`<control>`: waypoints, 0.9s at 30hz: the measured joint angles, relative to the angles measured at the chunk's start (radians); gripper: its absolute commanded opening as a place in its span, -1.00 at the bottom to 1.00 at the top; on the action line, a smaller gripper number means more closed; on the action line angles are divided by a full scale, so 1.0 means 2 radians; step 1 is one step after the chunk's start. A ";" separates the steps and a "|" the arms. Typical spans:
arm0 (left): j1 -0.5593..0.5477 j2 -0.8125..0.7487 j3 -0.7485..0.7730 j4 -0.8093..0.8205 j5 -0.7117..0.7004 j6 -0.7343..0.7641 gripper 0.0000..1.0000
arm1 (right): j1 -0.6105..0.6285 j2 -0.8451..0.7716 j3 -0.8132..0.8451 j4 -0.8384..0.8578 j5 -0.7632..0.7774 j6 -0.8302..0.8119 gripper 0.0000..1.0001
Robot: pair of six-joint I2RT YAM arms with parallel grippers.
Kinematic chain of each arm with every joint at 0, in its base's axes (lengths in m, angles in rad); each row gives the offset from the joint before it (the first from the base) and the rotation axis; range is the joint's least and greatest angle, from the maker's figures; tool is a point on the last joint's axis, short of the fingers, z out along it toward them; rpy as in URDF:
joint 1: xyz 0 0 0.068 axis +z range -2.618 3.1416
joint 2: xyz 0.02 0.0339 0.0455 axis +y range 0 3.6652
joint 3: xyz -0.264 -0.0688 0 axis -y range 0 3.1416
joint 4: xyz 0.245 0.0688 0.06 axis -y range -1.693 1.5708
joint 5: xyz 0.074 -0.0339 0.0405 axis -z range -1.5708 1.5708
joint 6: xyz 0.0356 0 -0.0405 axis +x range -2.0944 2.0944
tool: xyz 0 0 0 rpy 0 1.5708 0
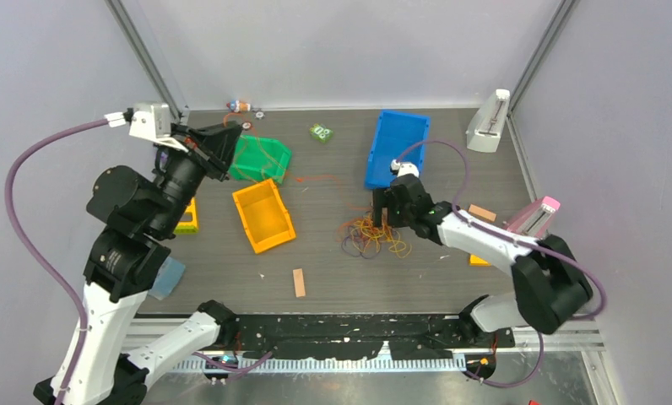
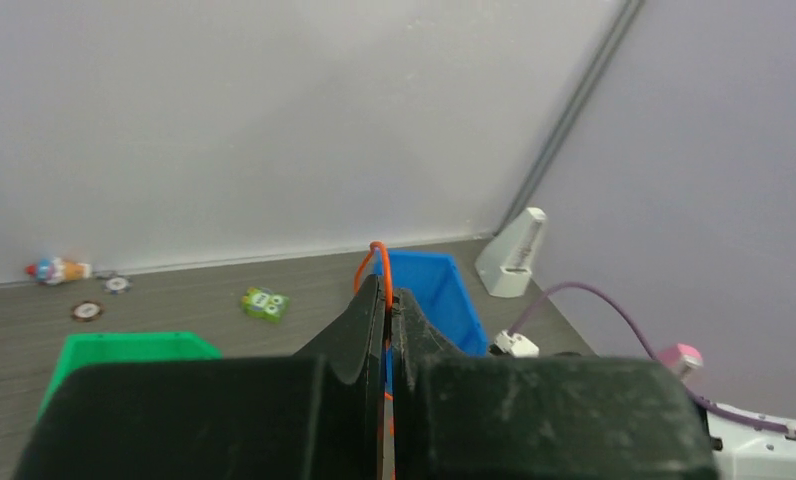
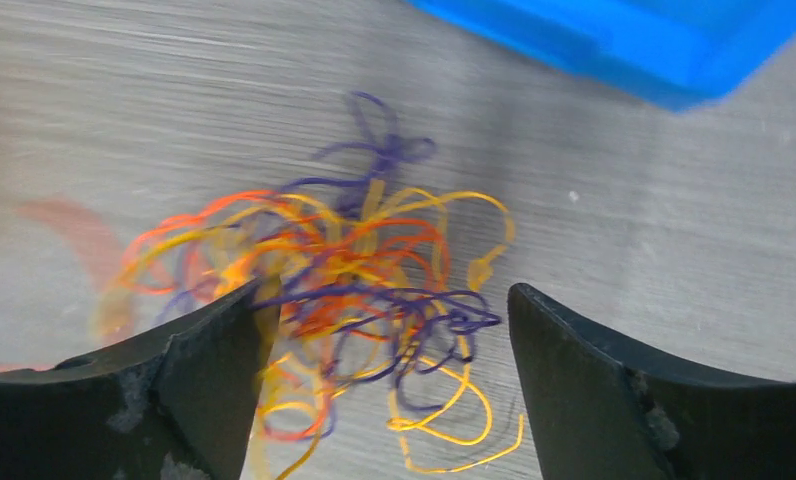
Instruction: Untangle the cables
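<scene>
The cables (image 1: 373, 238) lie in a tangled heap of orange, yellow and dark purple strands on the grey table, right of centre. My right gripper (image 1: 383, 211) hovers just above the heap. In the right wrist view its fingers stand wide open on either side of the cables (image 3: 354, 260), and the right gripper (image 3: 384, 295) holds nothing. My left gripper (image 1: 224, 145) is raised high over the green bin, shut on one orange cable (image 2: 378, 258). That cable loops out above the tips of the left gripper (image 2: 389, 292).
A green bin (image 1: 261, 158) and a warm yellow bin (image 1: 263, 215) stand left of centre, and a blue bin (image 1: 396, 148) sits behind the heap. Wooden blocks (image 1: 299, 283) (image 1: 482, 213), a green toy (image 1: 320, 132) and a white stand (image 1: 488, 122) lie around.
</scene>
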 measured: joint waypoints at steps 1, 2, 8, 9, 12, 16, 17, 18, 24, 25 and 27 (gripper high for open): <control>0.000 -0.002 0.005 -0.007 -0.017 0.006 -1.00 | 0.001 0.025 0.005 -0.006 0.019 0.012 0.47; 0.000 -0.005 0.007 -0.011 -0.031 0.010 -1.00 | -0.001 0.043 0.004 -0.013 0.038 0.025 0.25; 0.000 -0.040 0.008 -0.035 -0.135 0.033 -1.00 | -0.071 -0.022 -0.109 -0.017 0.114 0.114 -0.38; 0.000 -0.046 0.007 -0.035 -0.143 0.036 -1.00 | -0.082 -0.051 -0.125 -0.025 0.127 0.122 -0.19; 0.001 -0.055 -0.001 -0.029 -0.144 0.040 -1.00 | -0.088 -0.104 -0.129 -0.036 0.142 0.123 0.47; 0.001 -0.043 -0.009 -0.027 -0.109 0.040 -1.00 | -0.088 -0.110 -0.104 -0.033 0.102 0.089 0.94; 0.001 -0.036 -0.008 -0.026 -0.096 0.040 -1.00 | -0.087 -0.113 -0.100 -0.030 0.083 0.076 0.93; 0.001 -0.031 -0.007 -0.027 -0.089 0.040 -1.00 | -0.086 -0.117 -0.099 -0.029 0.071 0.067 0.91; 0.001 0.007 0.026 -0.042 -0.064 0.043 -1.00 | -0.073 -0.169 -0.077 -0.043 0.013 0.019 0.91; 0.001 0.010 0.030 -0.043 -0.062 0.042 -1.00 | -0.071 -0.175 -0.068 -0.045 0.005 0.012 0.90; 0.001 0.015 0.039 -0.046 -0.053 0.041 -1.00 | -0.065 -0.181 -0.049 -0.047 -0.011 -0.004 0.91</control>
